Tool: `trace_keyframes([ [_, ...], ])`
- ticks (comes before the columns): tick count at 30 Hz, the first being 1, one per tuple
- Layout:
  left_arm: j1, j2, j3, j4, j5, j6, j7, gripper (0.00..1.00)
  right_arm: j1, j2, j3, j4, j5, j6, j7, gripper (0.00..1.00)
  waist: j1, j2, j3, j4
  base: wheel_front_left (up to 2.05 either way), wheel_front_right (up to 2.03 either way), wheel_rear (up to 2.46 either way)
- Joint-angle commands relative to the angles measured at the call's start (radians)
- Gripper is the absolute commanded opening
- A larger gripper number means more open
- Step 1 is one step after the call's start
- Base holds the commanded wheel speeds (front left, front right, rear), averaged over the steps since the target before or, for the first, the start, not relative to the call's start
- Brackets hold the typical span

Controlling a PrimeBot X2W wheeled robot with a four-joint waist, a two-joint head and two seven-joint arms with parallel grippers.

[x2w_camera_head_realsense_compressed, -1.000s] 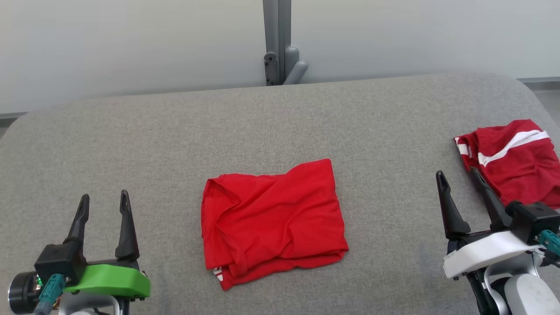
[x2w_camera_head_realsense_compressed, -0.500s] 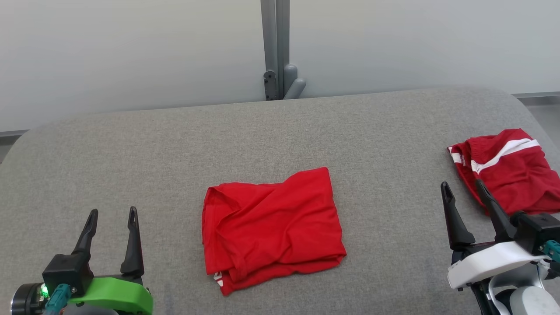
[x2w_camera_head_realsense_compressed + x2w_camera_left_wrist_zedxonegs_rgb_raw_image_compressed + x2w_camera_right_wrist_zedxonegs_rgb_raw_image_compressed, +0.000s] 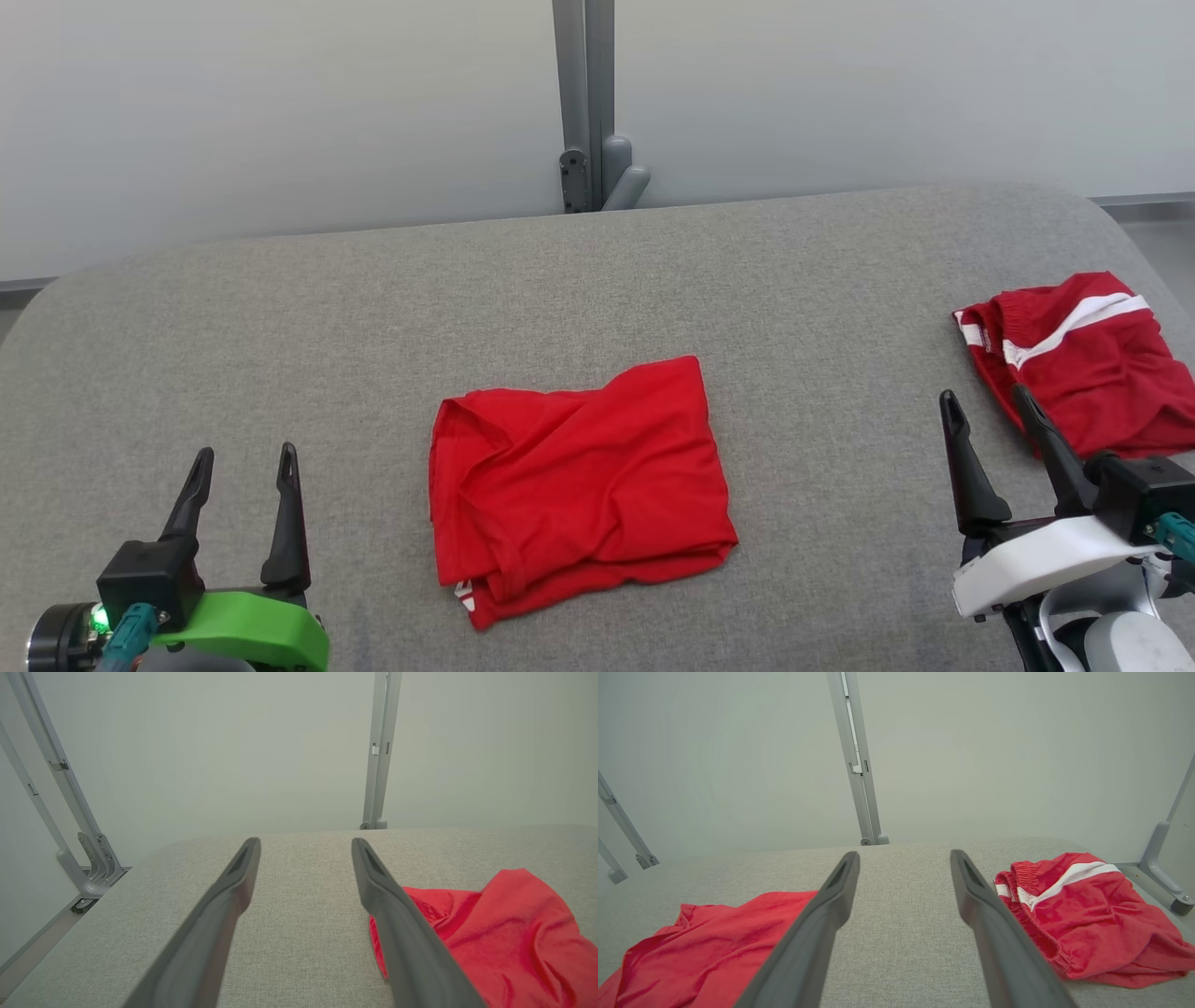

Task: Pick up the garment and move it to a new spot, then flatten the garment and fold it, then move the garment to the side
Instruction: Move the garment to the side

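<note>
Low at either side, left pincer (image 3: 246, 451) released, right pincer (image 3: 983, 394) released, garment (image 3: 579, 485) between.

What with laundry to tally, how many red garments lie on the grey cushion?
2: a plain red garment at centre; a white-striped red garment at the right edge. None seems hidden.

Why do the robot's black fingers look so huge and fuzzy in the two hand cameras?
Left wrist view: the fingers sit right by the lens, so they blur; right wrist view: same, while the striped red shorts look sharp; head view: even soft light, faint shadows.
</note>
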Motion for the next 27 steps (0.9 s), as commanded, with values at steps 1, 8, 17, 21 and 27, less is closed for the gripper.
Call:
trace_keyframes([
  [1,-0.008,0.008,-0.002,0.003,-0.001,0.005,-0.002,1.0,-0.003,-0.001,0.0,0.002,-0.008,0.0,0.003,1.0,0.0,0.0,0.0,0.001,0.0,0.0,0.0],
  [8,-0.015,0.009,-0.007,0.005,-0.001,0.01,-0.004,1.0,-0.004,-0.006,0.001,0.002,-0.023,0.0,0.01,1.0,0.0,0.0,0.002,0.004,0.0,0.0,0.0],
  [17,-0.036,0.013,-0.012,0.02,-0.007,0.008,-0.021,1.0,-0.005,-0.012,-0.001,-0.011,-0.03,0.0,0.022,1.0,0.0,0.0,0.018,0.015,0.0,0.0,0.0],
  [21,-0.054,0.012,-0.017,0.013,-0.007,0.008,-0.028,1.0,-0.01,-0.019,-0.002,-0.019,-0.028,0.0,0.028,1.0,0.0,0.0,0.041,0.036,0.0,0.0,0.0],
  [27,-0.129,-0.003,-0.035,0.02,-0.015,-0.005,-0.062,1.0,-0.048,-0.015,0.012,0.005,-0.003,0.0,0.046,1.0,0.0,0.0,0.122,0.125,0.0,0.0,0.0],
])
